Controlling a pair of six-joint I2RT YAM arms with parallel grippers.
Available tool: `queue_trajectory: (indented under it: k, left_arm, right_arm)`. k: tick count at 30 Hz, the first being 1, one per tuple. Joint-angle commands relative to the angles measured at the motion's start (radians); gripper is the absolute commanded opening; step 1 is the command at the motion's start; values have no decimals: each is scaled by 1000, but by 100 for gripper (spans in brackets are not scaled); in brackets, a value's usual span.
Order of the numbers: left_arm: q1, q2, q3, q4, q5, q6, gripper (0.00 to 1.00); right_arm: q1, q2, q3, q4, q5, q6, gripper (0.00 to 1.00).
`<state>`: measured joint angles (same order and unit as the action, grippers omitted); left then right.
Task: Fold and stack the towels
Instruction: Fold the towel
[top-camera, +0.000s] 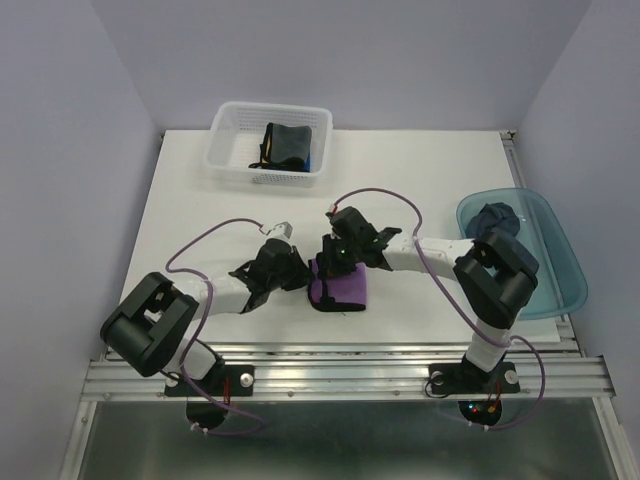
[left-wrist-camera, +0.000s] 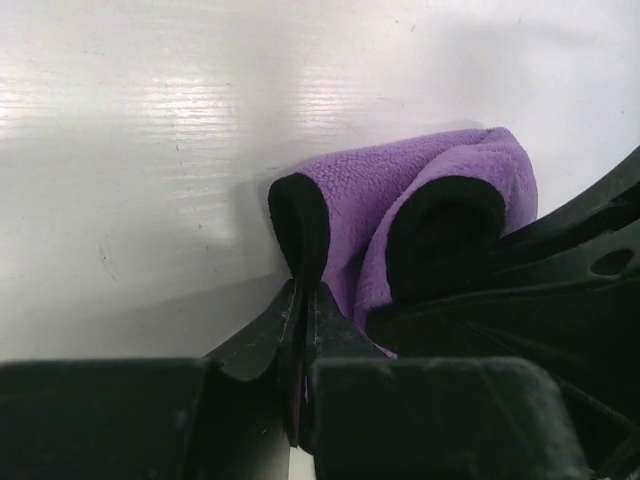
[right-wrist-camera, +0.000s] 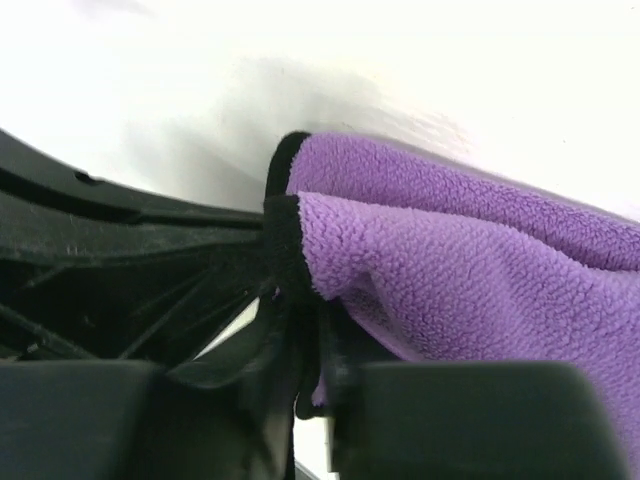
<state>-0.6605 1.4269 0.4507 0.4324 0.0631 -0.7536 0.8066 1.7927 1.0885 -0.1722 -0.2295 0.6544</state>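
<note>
Purple fleece with a black hem: that is the purple towel (top-camera: 342, 290), lying folded on the white tabletop (top-camera: 420, 180) near its front edge, about midway across. Your left pincer (left-wrist-camera: 305, 300) is nipped narrow on a loop of the hem at the towel's left side, with the cloth caught between its fingers. Your right pincer (right-wrist-camera: 300, 335) pinches the hem as well, at a corner where two layers meet, its fingers all but together on the cloth. The two pincers sit just beside each other over the towel.

At the back, a little left of centre, a white mesh basket (top-camera: 228, 160) holds a black towel (top-camera: 288, 142), with what may be more cloth tucked beside it; the overhead view is too small to say. At the right a translucent blue tub (top-camera: 560, 275) holds a dark navy towel (top-camera: 497, 217), bunched at its far end.
</note>
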Motion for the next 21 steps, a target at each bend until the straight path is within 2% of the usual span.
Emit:
queue_trajectory:
  k: [1,3,5,7,8,9,12,14,15,17,18,21]
  left_arm:
    - [-7,-66,-7,-33,-42,-7,14]
    - [-8,-80,-9,-52,-55,-21,19]
    - [-8,-98,-14,-61,-88,-20,39]
    - [-7,-117,-15,-69,-89,-20,52]
    - [-7,-123,-17,-81,-95,-21,66]
    - [-7,-131,-17,-90,-101,-21,70]
    - [-8,-157,-24,-115,-120,-23,71]
    - [-7,-186,-33,-115,-117,-13,78]
    - [-8,-203,-37,-112,-106,-7,79]
    - [-7,-221,-41,-100,-86,13,82]
    - [-8,-241,-44,-87,-68,22,84]
    - [-10,-260,-50,-63,-17,52,86]
  right_arm:
    - [8,-1,77,30,35,13,26]
    - [9,-12,77,31,18,10,31]
    - [8,-38,73,43,-16,4,38]
    - [9,-64,57,65,-45,-1,45]
    - [9,-94,50,69,-56,-1,47]
    - [9,-111,44,72,-53,-4,49]
    - [9,-190,11,59,2,-9,56]
    - [9,-234,-18,36,50,-7,63]
    - [9,-278,-28,14,102,1,71]
    - [9,-317,-47,-13,160,1,79]
    - [8,-360,-65,-41,220,8,88]
    - [8,-423,-102,-72,339,19,98]
